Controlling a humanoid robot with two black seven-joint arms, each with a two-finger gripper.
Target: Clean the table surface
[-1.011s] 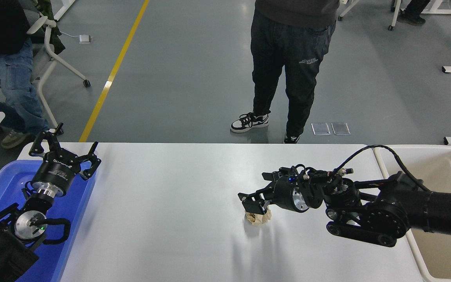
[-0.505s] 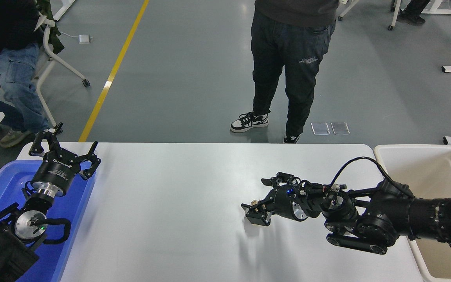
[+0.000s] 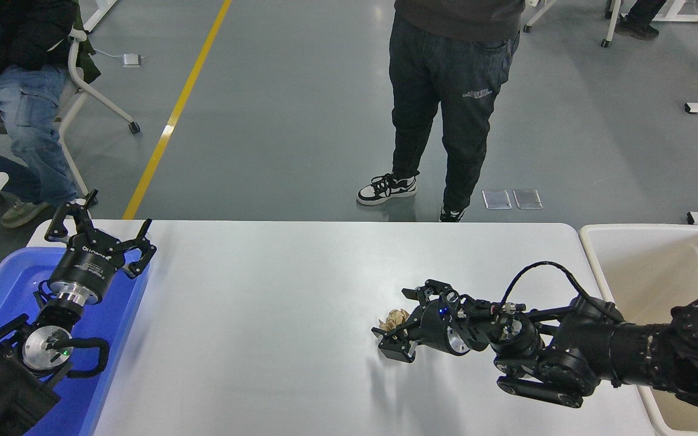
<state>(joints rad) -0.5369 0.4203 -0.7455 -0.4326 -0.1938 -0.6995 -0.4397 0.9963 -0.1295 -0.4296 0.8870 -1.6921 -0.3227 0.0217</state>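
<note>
Right tool (image 3: 392,341), black, sits low over the desk with a small crumpled tan paper wad (image 3: 395,318) showing just at its far side; looks like the fingers are around it, but I honestly can't tell whether they're clamped on it or just next to it. That arm comes in from the right edge, stretched out nearly flat and pointing left, with a black cable looping up over the wrist.

Big plain white rectangular desk top (image 3: 276,327) with rounded corners fills the lower half of the view, smooth and matte, with a soft shadow under the right arm. A blue plastic tub (image 3: 3,284) sits off its left end and a cream-white plastic tub (image 3: 652,266) off its right end.

Left tool (image 3: 99,231) is parked at the lower left above the blue tub, fingers spread apart, holding nothing.

Room behind is grey floor with a yellow line (image 3: 173,115) running across it. One person in dark trousers (image 3: 440,109) stands just past the far edge, another in jeans (image 3: 16,115) sits on a white chair at the upper left.
</note>
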